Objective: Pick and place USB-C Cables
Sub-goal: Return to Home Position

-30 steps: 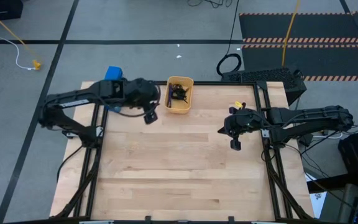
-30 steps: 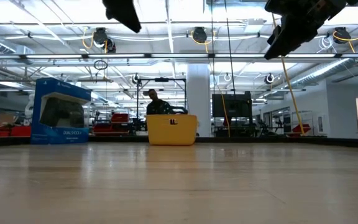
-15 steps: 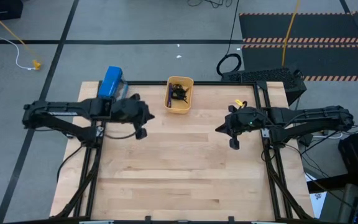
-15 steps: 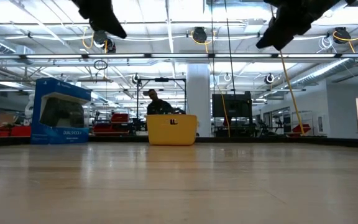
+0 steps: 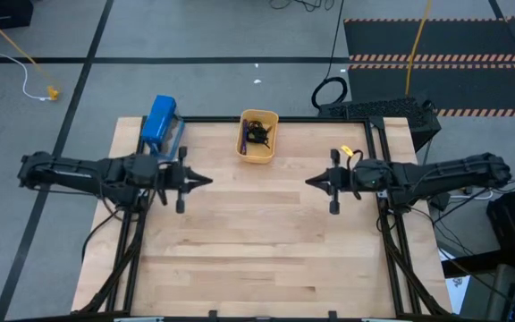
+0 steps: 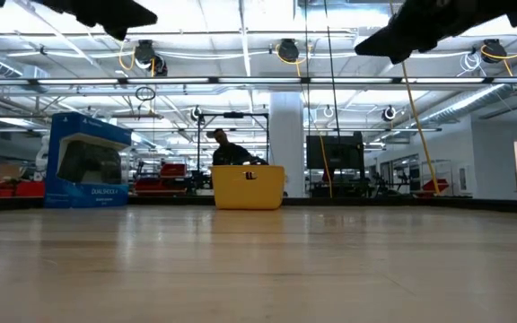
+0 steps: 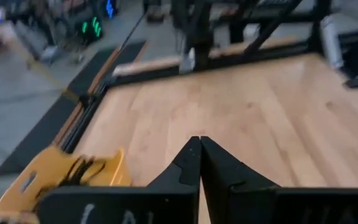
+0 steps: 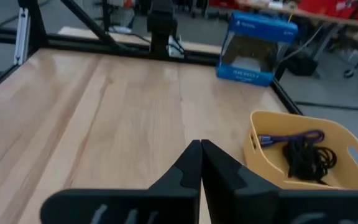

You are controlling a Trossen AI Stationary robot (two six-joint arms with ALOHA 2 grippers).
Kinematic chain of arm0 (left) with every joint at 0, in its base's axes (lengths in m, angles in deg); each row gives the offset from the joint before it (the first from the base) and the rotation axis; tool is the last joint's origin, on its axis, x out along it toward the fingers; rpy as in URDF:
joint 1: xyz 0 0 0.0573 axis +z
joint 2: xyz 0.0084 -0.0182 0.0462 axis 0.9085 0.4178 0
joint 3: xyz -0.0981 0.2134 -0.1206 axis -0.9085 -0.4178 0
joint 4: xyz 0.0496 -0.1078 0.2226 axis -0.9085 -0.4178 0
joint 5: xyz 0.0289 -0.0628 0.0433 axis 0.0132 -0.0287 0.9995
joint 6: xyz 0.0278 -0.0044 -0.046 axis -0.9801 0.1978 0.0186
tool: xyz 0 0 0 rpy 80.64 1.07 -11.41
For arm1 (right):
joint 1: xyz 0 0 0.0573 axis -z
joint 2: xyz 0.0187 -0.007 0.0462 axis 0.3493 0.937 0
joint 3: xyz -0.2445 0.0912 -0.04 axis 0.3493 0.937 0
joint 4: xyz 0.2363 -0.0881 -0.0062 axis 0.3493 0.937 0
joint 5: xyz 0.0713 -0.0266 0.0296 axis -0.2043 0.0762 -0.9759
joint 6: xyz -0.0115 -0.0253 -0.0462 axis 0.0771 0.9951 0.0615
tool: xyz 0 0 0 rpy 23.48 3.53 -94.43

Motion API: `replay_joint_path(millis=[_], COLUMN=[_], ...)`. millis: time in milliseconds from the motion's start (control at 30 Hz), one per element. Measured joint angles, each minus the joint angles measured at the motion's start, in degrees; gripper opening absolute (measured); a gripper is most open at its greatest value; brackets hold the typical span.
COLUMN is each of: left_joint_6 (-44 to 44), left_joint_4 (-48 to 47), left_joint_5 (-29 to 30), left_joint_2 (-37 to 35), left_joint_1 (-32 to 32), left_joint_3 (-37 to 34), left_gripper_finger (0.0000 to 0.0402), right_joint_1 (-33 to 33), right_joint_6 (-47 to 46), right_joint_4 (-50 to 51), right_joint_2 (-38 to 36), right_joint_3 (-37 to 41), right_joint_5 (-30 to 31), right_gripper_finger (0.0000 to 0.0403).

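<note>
The cables (image 8: pixel 304 157) lie in the bin (image 8: pixel 261 164). They look light and floppy, best grabbed mid-bundle. The left gripper (image 5: pixel 204 180) and right gripper (image 5: pixel 311 182) are pinched together, holding nothing.

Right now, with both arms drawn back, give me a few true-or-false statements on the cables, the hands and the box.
The cables lie in the bin. True.
The left hand grips a cable. False: it is shut and empty.
The right hand is shut. True.
In the high view, the blue box stands right of the bin. False: it stands left of it, at the table's far left corner.
</note>
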Motion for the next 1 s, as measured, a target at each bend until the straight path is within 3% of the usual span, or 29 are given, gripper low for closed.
replay_joint_path(millis=[267, 500, 800, 1000], left_joint_6=[0.02, 2.38, 7.55, 7.35], left_joint_4=[10.81, 17.38, 22.56, 26.63], left_joint_5=[-2.02, -3.33, -3.46, -3.46], left_joint_2=[-5.47, -5.55, -5.61, -5.64], left_joint_1=[0.24, 0.24, 0.09, 0.05], left_joint_3=[-9.5, -15.22, -22.63, -26.28], left_gripper_finger=[0.0017, 0.0004, 0.0008, 0.0013], right_joint_1=[-0.02, -0.11, -0.07, -0.07], right_joint_6=[-0.41, -3.01, -2.72, -2.03], right_joint_4=[-5.54, -6.5, -20.48, -21.98], right_joint_2=[-5.94, -10.82, -14.54, -16.21], right_joint_3=[6.49, 10.97, 20.94, 23.42], right_joint_5=[-0.25, -3.5, -3.48, -3.43], right_gripper_finger=[0.0, 0.0, 0.0, 0.0])
